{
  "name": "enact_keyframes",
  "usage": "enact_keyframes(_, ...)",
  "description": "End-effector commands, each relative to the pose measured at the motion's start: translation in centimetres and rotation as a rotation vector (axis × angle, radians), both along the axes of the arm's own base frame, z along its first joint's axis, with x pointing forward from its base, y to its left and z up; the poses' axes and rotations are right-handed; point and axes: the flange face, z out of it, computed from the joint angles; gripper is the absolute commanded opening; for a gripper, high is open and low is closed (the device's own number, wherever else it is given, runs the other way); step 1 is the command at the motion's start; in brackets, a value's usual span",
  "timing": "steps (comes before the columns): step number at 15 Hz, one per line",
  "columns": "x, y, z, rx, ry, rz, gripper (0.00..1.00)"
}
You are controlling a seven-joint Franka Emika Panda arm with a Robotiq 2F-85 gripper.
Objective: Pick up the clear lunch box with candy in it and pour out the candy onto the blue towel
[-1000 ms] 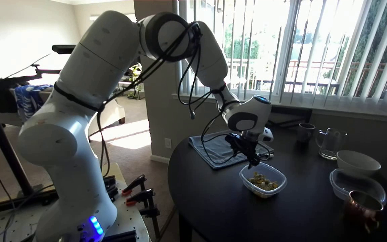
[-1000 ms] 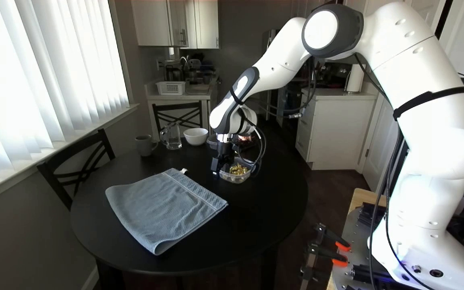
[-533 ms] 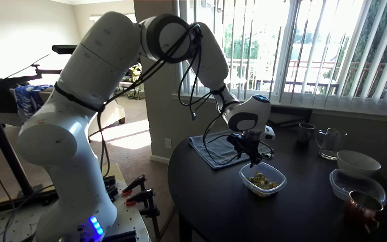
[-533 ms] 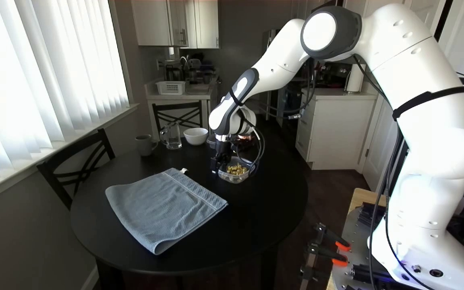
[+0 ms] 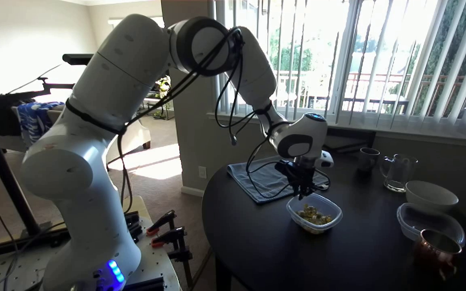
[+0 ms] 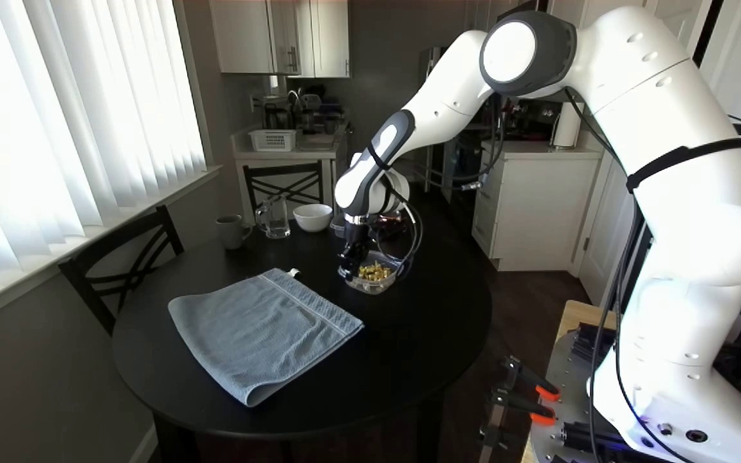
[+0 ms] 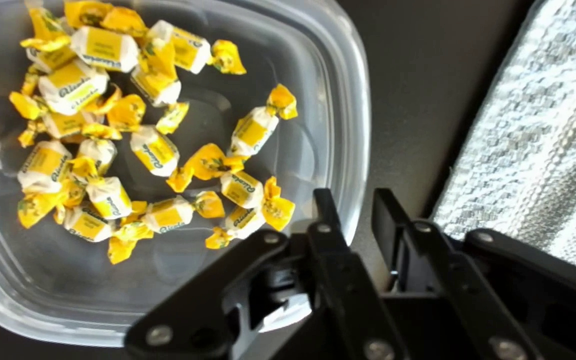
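Translucent plastic, the lunch box [image 7: 355, 100] holds yellow-and-white wrapped candy [image 7: 154, 151]; the jaws stand narrowly apart astride its rim.

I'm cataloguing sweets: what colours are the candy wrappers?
Yellow and white with dark lettering; the candy wrappers show best in the wrist view.

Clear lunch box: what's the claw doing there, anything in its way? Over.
Gripper open, astride the rim of clear lunch box. Candy inside, none on the blue towel. Copper mug farther from towel than box; likely no obstacle.
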Motion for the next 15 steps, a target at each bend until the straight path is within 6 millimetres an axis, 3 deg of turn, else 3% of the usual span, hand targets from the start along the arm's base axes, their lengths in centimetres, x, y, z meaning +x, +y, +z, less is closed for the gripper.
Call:
enact_keyframes(1, 0.4, -0.5, -1.7, -0.036, 0.018, -0.049, 0.01)
enact_keyframes(3, 0.7, -0.6, -2.4, -0.040, 0.035, -0.078, 0.00)
enact_keyframes(5, 0.1, 0.7, -4.4, -0.036, 0.037, -0.088, 0.02)
enact_keyframes(7, 0.2, 1.5, -4.1, -0.018, 0.026, -0.095, 0.02)
enact_keyframes(11, 0.7, 2.5, -0.9, 0.036, -0.041, -0.095, 0.02)
enact_keyframes(15, 1.0, 4.4, 2.9, 0.206, -0.081, -0.050, 0.02)
